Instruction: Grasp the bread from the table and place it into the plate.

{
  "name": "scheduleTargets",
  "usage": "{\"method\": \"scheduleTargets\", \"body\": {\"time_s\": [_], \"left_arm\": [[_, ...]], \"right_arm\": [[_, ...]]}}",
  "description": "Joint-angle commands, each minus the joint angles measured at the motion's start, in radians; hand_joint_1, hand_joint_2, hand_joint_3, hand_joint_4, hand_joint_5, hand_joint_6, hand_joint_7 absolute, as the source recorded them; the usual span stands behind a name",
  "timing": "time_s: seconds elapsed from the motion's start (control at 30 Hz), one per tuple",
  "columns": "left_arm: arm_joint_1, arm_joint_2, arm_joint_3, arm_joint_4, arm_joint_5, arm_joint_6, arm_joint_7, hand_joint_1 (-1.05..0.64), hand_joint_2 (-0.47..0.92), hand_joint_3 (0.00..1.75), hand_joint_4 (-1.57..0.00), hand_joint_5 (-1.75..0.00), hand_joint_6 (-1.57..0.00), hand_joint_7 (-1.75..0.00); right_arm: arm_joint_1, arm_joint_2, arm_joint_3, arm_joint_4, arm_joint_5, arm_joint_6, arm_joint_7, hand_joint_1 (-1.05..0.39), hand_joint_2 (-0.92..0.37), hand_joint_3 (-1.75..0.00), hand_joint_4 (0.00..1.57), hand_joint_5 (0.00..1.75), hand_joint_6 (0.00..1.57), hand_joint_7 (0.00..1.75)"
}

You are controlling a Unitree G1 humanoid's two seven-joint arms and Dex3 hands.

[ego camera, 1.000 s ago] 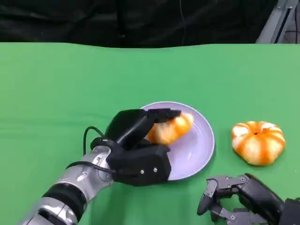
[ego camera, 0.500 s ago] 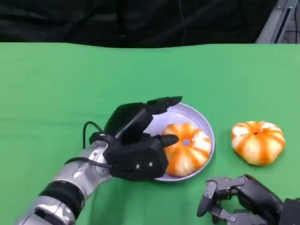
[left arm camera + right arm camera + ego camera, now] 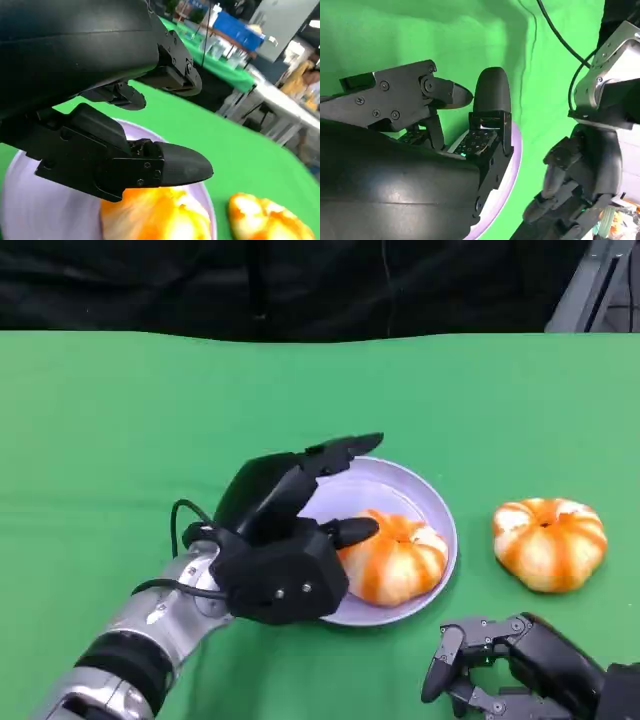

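on the lilac plate i see the bread, a round orange-and-white striped bun. my left hand hovers beside it, fingers spread, holding nothing. my right hand rests low, fingers curled, empty. a second bun lies on the cloth.

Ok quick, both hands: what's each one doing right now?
Left hand: open, fingers spread over the plate, bread lying loose on it.
Right hand: shut, holding nothing, low by the table's near edge.
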Motion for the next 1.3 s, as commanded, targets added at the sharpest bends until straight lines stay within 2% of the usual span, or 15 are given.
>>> {"method": "scheduleTargets", "body": {"time_s": [0.03,0.3,0.77,1.07,1.3], "left_arm": [[0.029,0.026,0.043,-0.036,-0.039,-0.045,0.028,-0.88,0.92,0.57,-0.53,0.00,-0.42,0.00],[0.096,0.037,0.134,-0.129,-0.119,-0.094,0.028,-0.88,0.92,0.56,-0.59,-0.03,-0.43,-0.01],[0.272,0.044,0.236,-0.319,-0.316,-0.168,-0.170,-0.87,0.92,0.49,-0.66,-0.02,-0.47,-0.01],[0.327,0.049,0.289,-0.301,-0.380,-0.290,-0.236,-0.82,0.92,0.46,-0.71,-0.03,-0.50,-0.02],[0.380,0.002,0.330,-0.311,-0.558,-0.319,-0.357,-0.78,0.92,0.42,-0.75,-0.03,-0.50,-0.01]], "right_arm": [[-0.006,-0.016,-0.009,0.007,0.015,-0.004,0.005,-0.09,-0.88,-0.53,0.69,1.59,0.78,1.13],[-0.004,-0.018,-0.009,0.005,0.015,0.001,0.004,-0.08,-0.89,-0.52,0.70,1.56,0.79,1.12],[-0.009,-0.025,-0.008,0.023,0.010,-0.019,0.005,-0.08,-0.92,-0.48,0.71,1.57,0.78,1.10],[-0.010,-0.026,-0.010,0.025,0.014,-0.020,0.009,-0.09,-0.91,-0.48,0.71,1.56,0.79,1.10],[-0.012,-0.030,-0.011,0.030,0.016,-0.023,0.013,-0.08,-0.91,-0.49,0.71,1.57,0.79,1.10]]}}
